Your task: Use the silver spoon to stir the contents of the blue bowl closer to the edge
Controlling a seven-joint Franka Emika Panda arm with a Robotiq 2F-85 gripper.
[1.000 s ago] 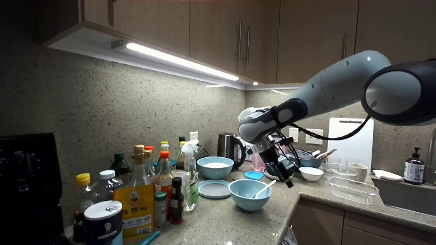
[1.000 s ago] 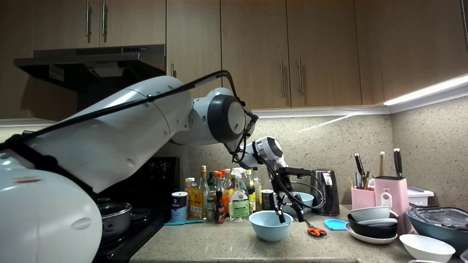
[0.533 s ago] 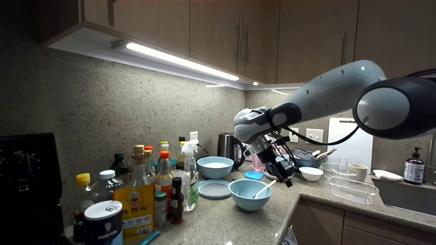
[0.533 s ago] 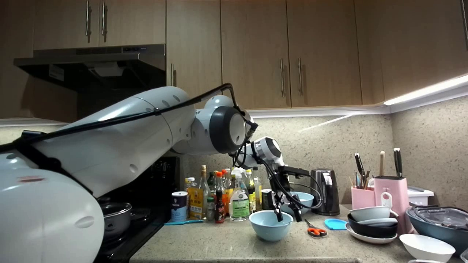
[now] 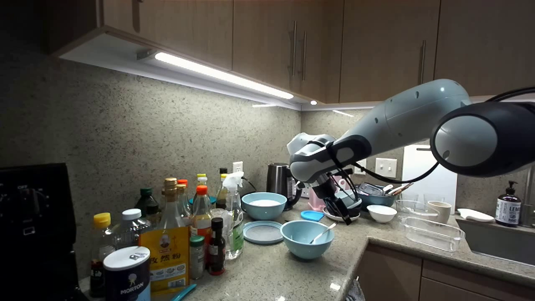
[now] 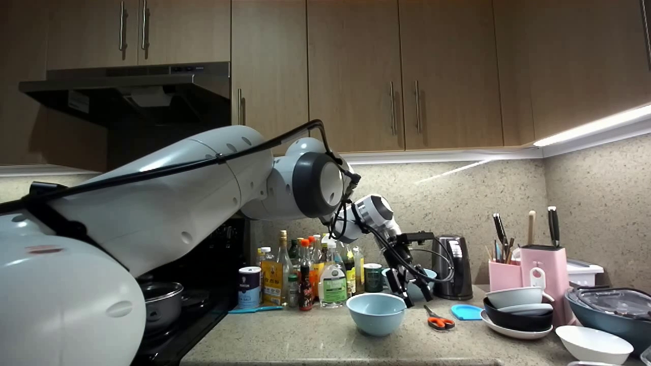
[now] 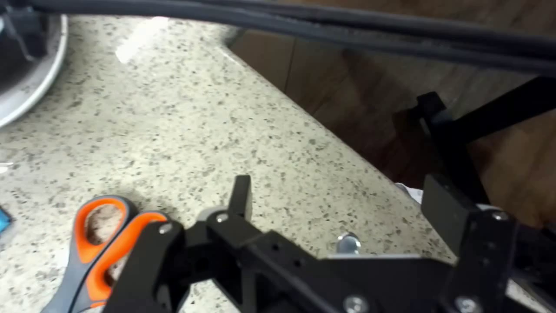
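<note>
The blue bowl point(image 5: 307, 246), the light-blue one nearer the counter edge, also shows in an exterior view point(image 6: 376, 317). The silver spoon point(image 5: 322, 234) leans in it, its handle rising over the rim towards my gripper. My gripper point(image 5: 348, 221) is just beyond and above the handle's end. In an exterior view the gripper point(image 6: 417, 302) is at the bowl's right rim, fingers spread. In the wrist view the gripper point(image 7: 343, 204) is wide open, and the spoon handle's rounded end point(image 7: 348, 243) shows between the fingers, untouched by either. The bowl is hidden there. What the bowl holds is unclear.
A second light-blue bowl point(image 5: 264, 205) with white contents stands behind, by the kettle point(image 6: 452, 267). Orange-handled scissors point(image 6: 440, 323) lie right of the bowl. Bottles point(image 5: 202, 213) line the wall. Stacked bowls point(image 6: 519, 312) stand right. The counter edge point(image 7: 312, 117) runs close by.
The arm's upper links have lowered. My gripper has tilted and shifted off the bowl's front towards its far right side. The bowl and spoon have not visibly moved.
</note>
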